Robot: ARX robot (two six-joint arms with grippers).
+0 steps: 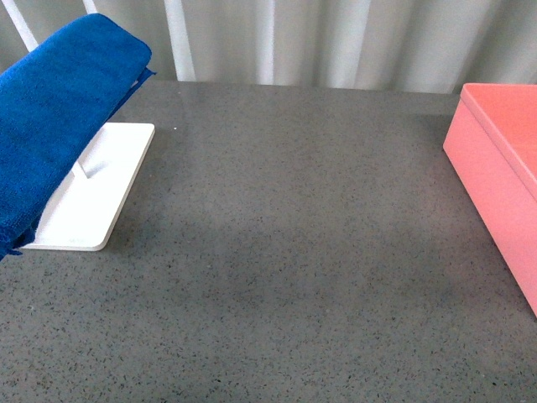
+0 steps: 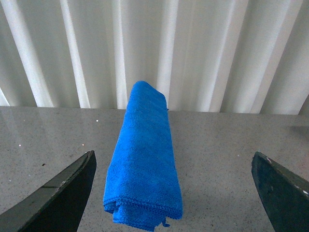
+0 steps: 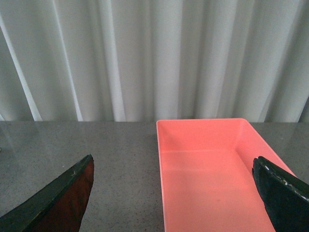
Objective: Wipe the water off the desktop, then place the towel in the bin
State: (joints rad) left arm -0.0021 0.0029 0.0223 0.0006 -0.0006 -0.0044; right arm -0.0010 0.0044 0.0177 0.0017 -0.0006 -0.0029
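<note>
Towel (image 1: pixel 59 109) hung folded over the white stand (image 1: pixel 92 193) at the left of the desktop (image 1: pixel 294 252), so the left gripper (image 2: pixel 172 154), its jaws spread wide like those of the right gripper (image 3: pixel 172 158), needed to close squarely around all layers.

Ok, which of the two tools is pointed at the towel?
The left tool: the blue towel lies straight ahead of its open jaws. The right tool faces the pink bin instead.

No text, label or number can be read anywhere (all surfaces are plain).
</note>
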